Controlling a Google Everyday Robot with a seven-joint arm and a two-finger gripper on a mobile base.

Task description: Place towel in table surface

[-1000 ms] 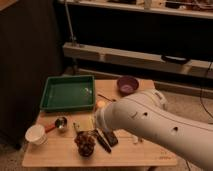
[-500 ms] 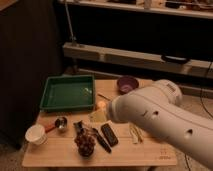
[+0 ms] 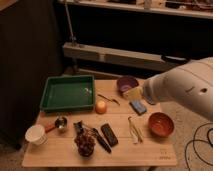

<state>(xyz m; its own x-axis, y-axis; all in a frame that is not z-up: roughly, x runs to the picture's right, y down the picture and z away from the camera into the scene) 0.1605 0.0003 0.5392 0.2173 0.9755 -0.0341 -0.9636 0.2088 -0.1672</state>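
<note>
My big white arm [image 3: 185, 90] reaches in from the right over the table surface [image 3: 125, 150], a light tan wooden top. The gripper [image 3: 141, 93] is at the arm's left tip, just in front of the purple bowl [image 3: 127, 82], and is mostly hidden by the wrist. A small pale patch [image 3: 131, 93] shows right at that tip, above the table between the bowl and the blue block [image 3: 138, 106]. I cannot tell whether it is part of the gripper or something the gripper holds.
A green tray [image 3: 67, 92] sits at the back left. An orange ball [image 3: 101, 106], a brown bowl [image 3: 161, 124], a white cup [image 3: 36, 134], a metal scoop [image 3: 60, 122], a dark cluster [image 3: 85, 144] and black tools [image 3: 109, 135] lie on the front half.
The arm has drawn back to the right and upward, uncovering the brown bowl, the blue block and the table's right half. The objects on the table have not moved.
</note>
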